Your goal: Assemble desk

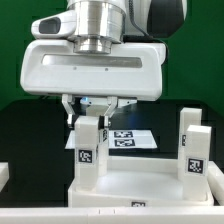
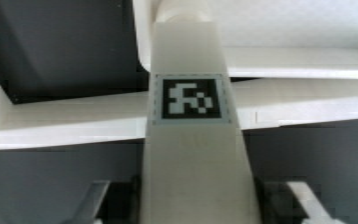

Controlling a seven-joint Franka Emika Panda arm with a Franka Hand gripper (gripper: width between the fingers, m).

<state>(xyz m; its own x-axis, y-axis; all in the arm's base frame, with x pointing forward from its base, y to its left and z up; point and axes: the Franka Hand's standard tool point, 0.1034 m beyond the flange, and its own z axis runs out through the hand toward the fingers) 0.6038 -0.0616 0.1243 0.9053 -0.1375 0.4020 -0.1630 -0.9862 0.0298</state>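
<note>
Gripper (image 1: pixel 90 113) fingers closed on upright white leg (image 1: pixel 88 143), pinching its top from both sides. Arm points down at a tilt above tabletop panel (image 1: pixel 130 185). Held leg stands at panel corner on exterior view's left, tag facing camera. Second leg (image 1: pixel 195 148) upright at panel's opposite corner. Marker board (image 1: pixel 132 138) behind panel.

The counter (image 1: pixel 25 125) is black. The white tabletop panel (image 1: pixel 140 190) lies flat on it in the foreground, with white legs standing on the panel. Behind lies the marker board (image 1: pixel 133 138), flat, showing two square tags.
</note>
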